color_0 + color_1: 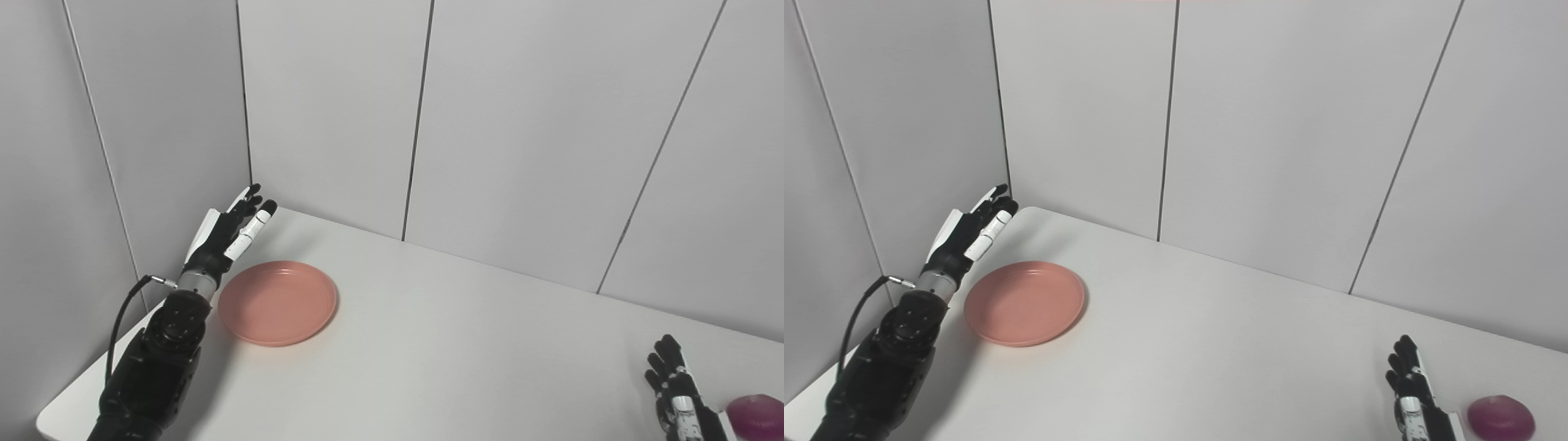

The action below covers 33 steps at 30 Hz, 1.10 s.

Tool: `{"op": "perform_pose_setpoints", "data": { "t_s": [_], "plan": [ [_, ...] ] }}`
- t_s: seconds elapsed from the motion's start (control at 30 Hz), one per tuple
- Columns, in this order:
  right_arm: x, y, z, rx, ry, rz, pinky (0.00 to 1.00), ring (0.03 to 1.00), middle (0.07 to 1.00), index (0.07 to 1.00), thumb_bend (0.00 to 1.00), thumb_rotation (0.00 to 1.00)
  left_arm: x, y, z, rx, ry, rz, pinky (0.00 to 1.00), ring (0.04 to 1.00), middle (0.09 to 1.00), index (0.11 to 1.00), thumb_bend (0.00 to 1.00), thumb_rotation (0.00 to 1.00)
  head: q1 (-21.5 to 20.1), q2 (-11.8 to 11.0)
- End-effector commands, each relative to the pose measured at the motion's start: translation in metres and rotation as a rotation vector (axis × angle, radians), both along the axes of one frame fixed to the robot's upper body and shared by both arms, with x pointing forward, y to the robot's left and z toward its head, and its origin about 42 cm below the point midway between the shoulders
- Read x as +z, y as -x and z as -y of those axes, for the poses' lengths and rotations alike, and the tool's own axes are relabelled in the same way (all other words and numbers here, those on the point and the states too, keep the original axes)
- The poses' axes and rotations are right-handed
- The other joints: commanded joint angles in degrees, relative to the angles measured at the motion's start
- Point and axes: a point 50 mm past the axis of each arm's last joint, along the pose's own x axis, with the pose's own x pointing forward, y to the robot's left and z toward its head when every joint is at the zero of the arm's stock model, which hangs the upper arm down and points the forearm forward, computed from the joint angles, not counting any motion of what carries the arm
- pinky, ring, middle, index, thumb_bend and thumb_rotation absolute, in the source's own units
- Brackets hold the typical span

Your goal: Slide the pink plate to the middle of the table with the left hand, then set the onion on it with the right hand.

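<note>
My left hand's fingers [257, 205] are stretched out straight and a little apart, holding nothing, tips aimed toward the desk's far left corner. The left hand [229, 229] stands on edge, raised above the surface, just beside the far left side of the plate [277, 302]; no part of it touches the rim. Behind the hand I see the metal wrist, then the black forearm running down to the near left corner, with a black cable [122, 318] looping off it toward the left wall.

The plate is pink, shallow, lying flat and bare near the left edge of the desk [429, 343], well short of the middle.

On the other side, my right hand's fingers [1405, 361] point up and away from me, spread loosely with nothing between them. The right hand [1415, 398] sits low at the near right corner, partly cut off by the frame's bottom edge. The onion [1500, 418], purple and round, rests on the desk just to the right of that hand, close to the near edge. In the right eye view I see a thin strip of desk between hand and onion, so they look apart. Plate and onion are well apart, at opposite ends of the desk.
</note>
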Motion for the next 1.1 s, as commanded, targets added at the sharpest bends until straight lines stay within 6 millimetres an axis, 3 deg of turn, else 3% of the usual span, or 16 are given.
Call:
{"op": "perform_pose_setpoints", "data": {
  "t_s": [0.0, 0.23, 1.07],
  "plan": [
    [-0.037, 0.023, 0.007, -0.013, -0.021, -0.11, 1.0, 1.0, 1.0, 1.0, 0.6, 0.91, 0.033, -0.013, -0.009, -0.031, -0.02, 0.109, 0.95, 0.912, 0.92, 0.917, 0.73, 1.0, 0.1, 0.1],
    [-0.037, 0.024, 0.008, -0.019, -0.014, -0.111, 1.0, 1.0, 1.0, 1.0, 0.59, 0.9, 0.021, -0.013, -0.025, -0.039, 0.025, 0.114, 0.88, 0.881, 0.897, 0.896, 0.75, 1.0, 0.5, 0.3],
    [-0.037, 0.026, 0.006, -0.011, -0.01, -0.111, 1.0, 1.0, 1.0, 1.0, 0.54, 0.95, -0.016, -0.017, -0.039, -0.048, 0.103, 0.041, 0.96, 0.904, 0.909, 0.904, 0.8, 1.0, 1.3, 0.6]
  ]
}}
